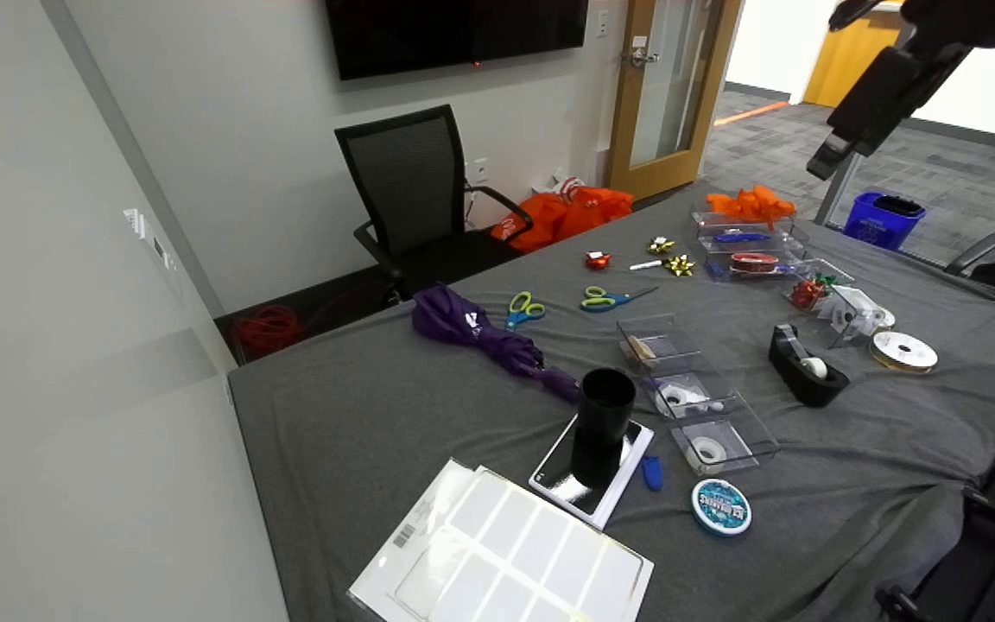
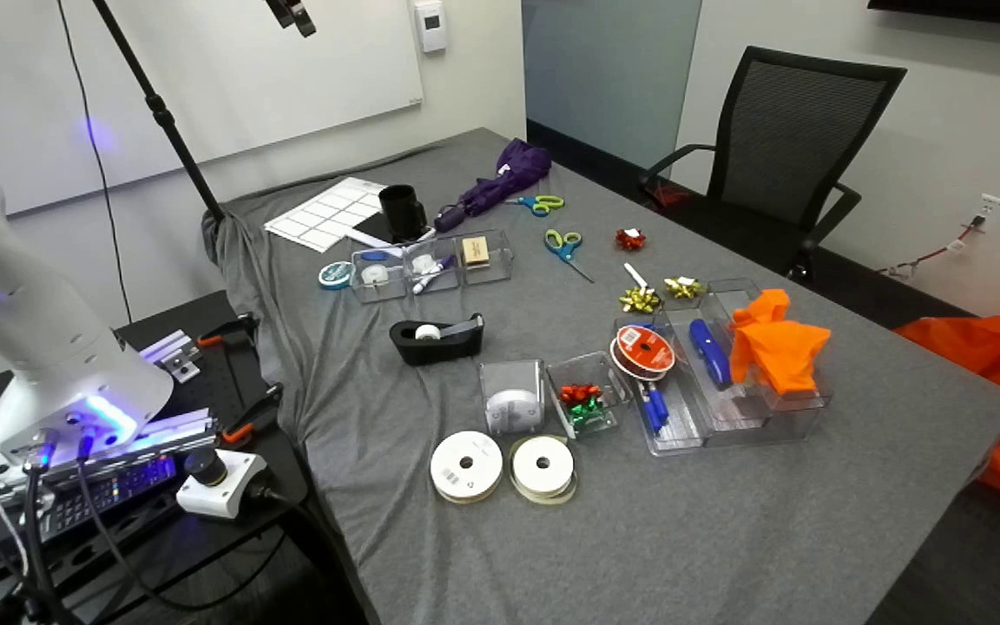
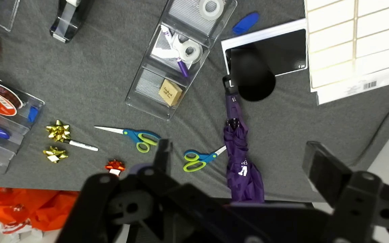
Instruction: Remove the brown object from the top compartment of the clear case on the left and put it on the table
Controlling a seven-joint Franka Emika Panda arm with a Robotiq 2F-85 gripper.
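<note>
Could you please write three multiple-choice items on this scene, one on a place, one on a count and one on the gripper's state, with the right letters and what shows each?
1. Which part of the clear plastic three-compartment case holds the light-brown, box-shaped, wooden-looking block?
A. The middle compartment
B. An end compartment
C. None; it lies outside

2. How many pairs of blue-and-green-handled metal scissors lie on the grey cloth-covered table?
A. Two
B. Three
C. Four

3. How does the black two-fingered gripper stand?
A. Shut on the block
B. Shut, holding nothing
C. Open, holding nothing

Right letters:
1. B, as the wrist view shows the block in the end compartment nearest the scissors.
2. A, as all three views show two pairs.
3. C, as the wrist view shows its jaws wide apart with nothing gripped between them.
</note>
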